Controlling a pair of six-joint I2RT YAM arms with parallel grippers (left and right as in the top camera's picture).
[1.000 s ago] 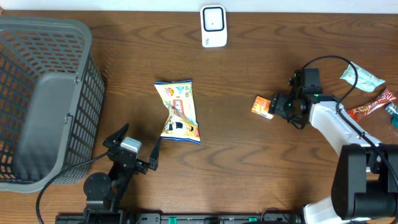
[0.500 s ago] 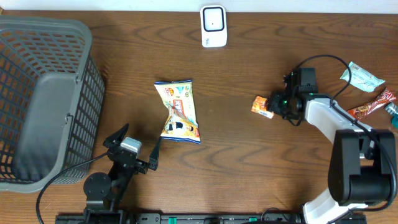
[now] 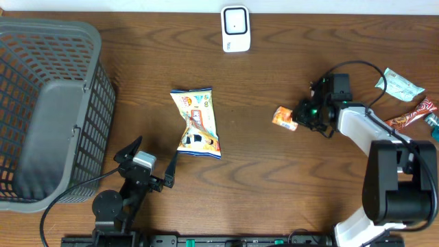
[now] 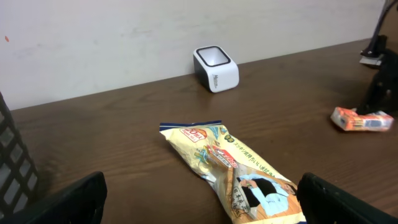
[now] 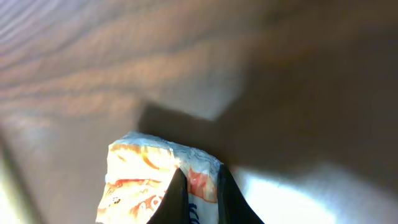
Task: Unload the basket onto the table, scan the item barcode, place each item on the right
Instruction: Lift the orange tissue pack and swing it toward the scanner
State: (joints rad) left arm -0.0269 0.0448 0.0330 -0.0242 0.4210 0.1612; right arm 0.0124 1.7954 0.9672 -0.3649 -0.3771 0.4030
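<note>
Front and centre: small orange packet [image 3: 285,118], right of the middle of the worktop [image 3: 274,192], well apart from the white scanner [image 3: 235,29] up at the far edge. Pinched at its right end by the right pincer [image 3: 300,118], fingers drawn tight together, a thin corner of wrapper caught between the tips. Shows plainly in the right wrist view: two dark fingertips almost meeting over orange-and-white print. Hangs low against the wood. Cannot tell whether resting on it or a shade clear. Barcode side: cannot tell either.

Up at the scanner: standing alone at the back edge, dark-framed window showing on top, nothing touching it.

Over to the left: yellow snack bag with blue trim [image 3: 197,122], flat near the middle of the worktop, long side running near to far, well clear of the orange packet.

Down at the near edge, left of centre: left pincer [image 3: 154,152], spread as wide as can be, gripping nothing, aimed at the yellow bag, which lies just ahead of the two dark fingers in the left wrist view.

Far left: grey mesh basket [image 3: 51,31], filling that end of the worktop.

Far right, beyond the right arm: pale teal packet [image 3: 398,84] and red bar wrapper [image 3: 411,115], near each other at the edge.
</note>
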